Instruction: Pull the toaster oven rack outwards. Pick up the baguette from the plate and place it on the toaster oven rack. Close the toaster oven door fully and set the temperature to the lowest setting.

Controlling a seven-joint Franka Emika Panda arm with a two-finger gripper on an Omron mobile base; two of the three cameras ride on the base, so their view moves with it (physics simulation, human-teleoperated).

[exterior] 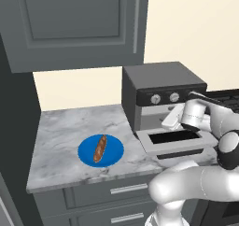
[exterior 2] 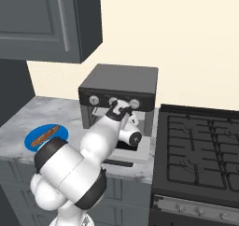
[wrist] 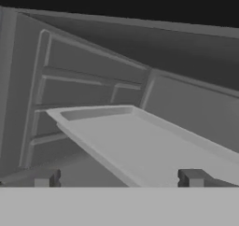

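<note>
Your marble counter [exterior: 65, 131] holds one toaster oven [exterior: 161, 87], one plate [exterior: 114, 148] left of it, one baguette [exterior: 100, 148]. Tool [wrist: 119, 177] fingers apart.

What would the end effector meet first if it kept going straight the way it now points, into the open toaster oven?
Most likely the front edge of the toaster oven rack, which lies between and just ahead of the spread fingertips. Depth is unclear; passing above it, the end effector would reach the toaster oven back wall.
</note>
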